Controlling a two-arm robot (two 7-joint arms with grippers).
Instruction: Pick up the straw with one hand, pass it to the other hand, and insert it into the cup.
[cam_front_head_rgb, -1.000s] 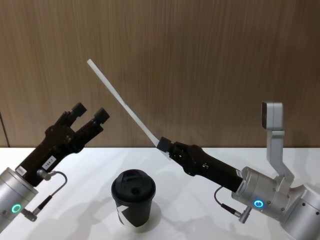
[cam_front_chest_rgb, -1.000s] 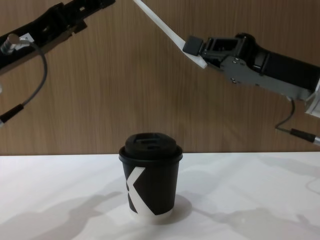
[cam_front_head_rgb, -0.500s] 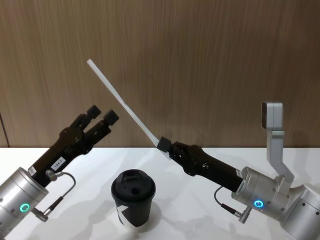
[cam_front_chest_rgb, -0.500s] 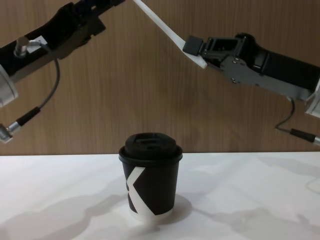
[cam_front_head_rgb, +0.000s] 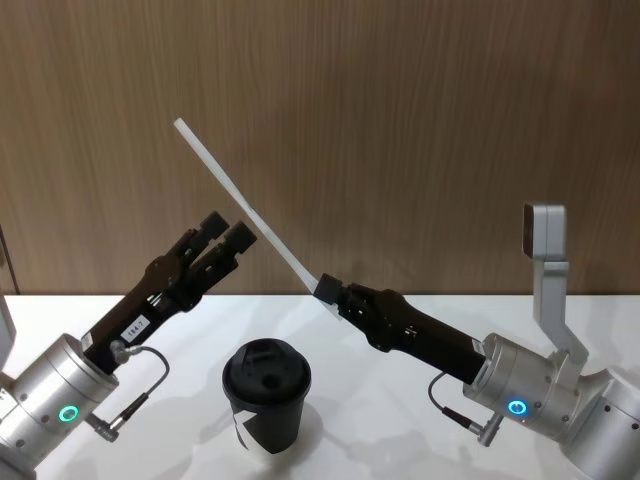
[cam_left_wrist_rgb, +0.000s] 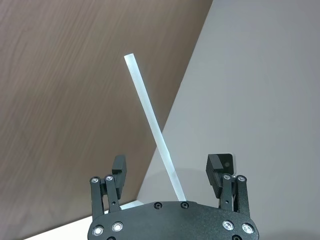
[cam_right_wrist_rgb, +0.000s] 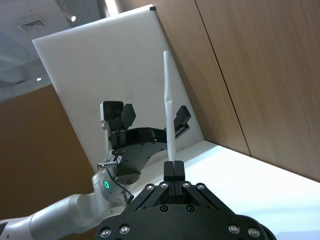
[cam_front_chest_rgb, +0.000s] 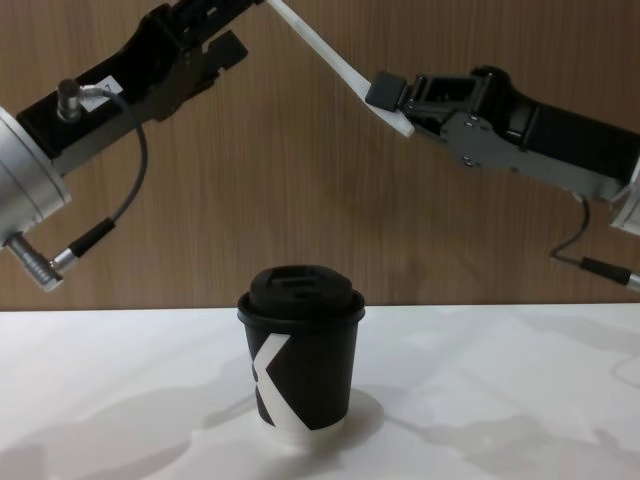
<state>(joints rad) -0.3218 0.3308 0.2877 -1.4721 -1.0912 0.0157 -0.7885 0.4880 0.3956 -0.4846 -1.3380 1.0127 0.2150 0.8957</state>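
**Head view.** Straw (cam_front_head_rgb: 250, 207): slanted, held in the air, upper end free. Right gripper (cam_front_head_rgb: 328, 290): fingers (cam_front_head_rgb: 335, 293) clenched on the straw's lower end. Left gripper (cam_front_head_rgb: 226, 230): fingers spread, just beside the straw's middle, not touching it. Cup (cam_front_head_rgb: 266, 395): upright on the white bench (cam_front_head_rgb: 380, 440), lidded, below and between the arms.

**Left wrist view.** The straw runs between the two spread fingers (cam_left_wrist_rgb: 119, 167), apart from both. Hazard: closing off the shaft's line would likely push or bend the straw instead of seating it.

**Right wrist view.** The grip sits at the very end of the straw, so the long free length probably sways. Hazard: letting go before the left fingers bite would drop it. White panel (cam_right_wrist_rgb: 100, 60) and ceiling (cam_right_wrist_rgb: 30, 50) behind.

**Chest view.** Lid (cam_front_chest_rgb: 303, 290): the opening looks small. Hazard: a tilted straw may miss it or tip the light cup. Bench matte white, with soft shadows; wood-panelled wall (cam_front_chest_rgb: 300, 180) behind.
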